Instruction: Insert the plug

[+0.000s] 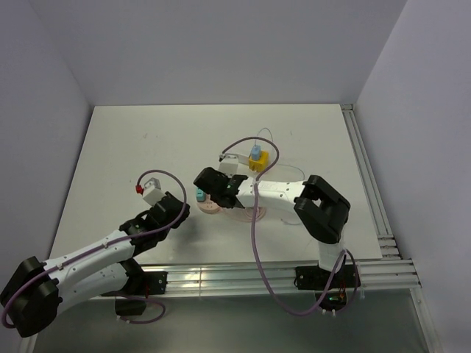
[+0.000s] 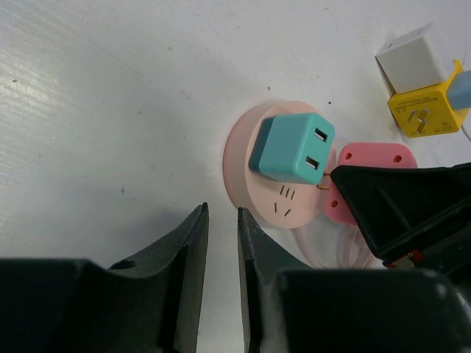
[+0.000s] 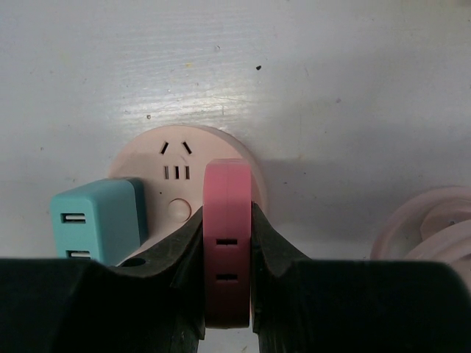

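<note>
A round pink socket [image 3: 176, 184] lies flat on the white table, with a teal adapter [image 3: 96, 220] plugged into its left side. My right gripper [image 3: 227, 213] is shut on a pink plug [image 3: 227, 243], held on edge over the socket's right rim. In the left wrist view the plug [image 2: 372, 158] sits beside the socket [image 2: 287, 209], with a thin metal prong showing near the teal adapter [image 2: 293, 147]. My left gripper [image 2: 221, 217] is empty, its jaws almost together, above bare table just left of the socket. In the top view it [image 1: 175, 209] faces the right gripper [image 1: 221, 187].
A yellow adapter [image 2: 423, 114] carrying a blue piece [image 2: 460, 88] and a white cube [image 2: 410, 62] stand behind the socket. The pale pink cable [image 3: 434, 228] coils to the right. Metal rails [image 1: 368, 184] run along the table's right and near edges.
</note>
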Robot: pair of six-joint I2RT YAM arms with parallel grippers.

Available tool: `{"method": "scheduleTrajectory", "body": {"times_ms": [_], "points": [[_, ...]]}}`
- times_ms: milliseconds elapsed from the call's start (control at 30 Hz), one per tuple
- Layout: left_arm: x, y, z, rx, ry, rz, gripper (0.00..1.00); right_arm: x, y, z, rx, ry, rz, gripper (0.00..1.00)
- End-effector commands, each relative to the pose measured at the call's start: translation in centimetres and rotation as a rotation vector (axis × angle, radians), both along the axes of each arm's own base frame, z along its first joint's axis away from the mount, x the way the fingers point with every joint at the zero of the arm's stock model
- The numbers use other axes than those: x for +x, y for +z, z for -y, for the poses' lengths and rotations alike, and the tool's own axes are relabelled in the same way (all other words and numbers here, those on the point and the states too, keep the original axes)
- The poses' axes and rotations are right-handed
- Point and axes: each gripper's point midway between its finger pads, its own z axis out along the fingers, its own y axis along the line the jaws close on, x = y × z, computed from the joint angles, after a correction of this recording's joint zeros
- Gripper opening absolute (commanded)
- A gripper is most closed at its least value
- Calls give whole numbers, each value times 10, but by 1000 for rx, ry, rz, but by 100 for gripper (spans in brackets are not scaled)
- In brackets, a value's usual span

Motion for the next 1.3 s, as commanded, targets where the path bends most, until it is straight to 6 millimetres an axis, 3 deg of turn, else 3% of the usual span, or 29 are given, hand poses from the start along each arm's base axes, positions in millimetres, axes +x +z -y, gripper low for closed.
{"method": "scheduleTrajectory", "body": {"times_ms": [0, 300, 467, 567, 767, 933, 967, 1100, 1267], "points": [[4, 4, 4, -24, -5, 24, 27, -5, -17, 11, -107, -9, -44, 0], [5, 0, 2, -30, 12, 19, 28, -17, -45, 15, -213, 33, -154, 0], [4, -1, 2, -28, 10, 18, 27, -28, -73, 24, -245, 25, -198, 0], [4, -1, 1, -27, 10, 16, 27, -26, -76, 25, -251, 15, -189, 0], [3, 2, 0, -28, 13, 20, 28, -14, -45, 13, -219, 44, -134, 0], [2, 4, -3, -22, 17, 16, 27, 5, -7, -5, -177, 63, -68, 15], [1, 5, -4, -21, 19, 16, 27, 6, -1, -7, -169, 69, -61, 25], [-1, 8, -8, -23, 27, 21, 27, 13, 15, -15, -125, 78, -37, 41], [-4, 12, -11, -27, 30, 27, 27, 22, 38, -15, -84, 69, 2, 51]]}}
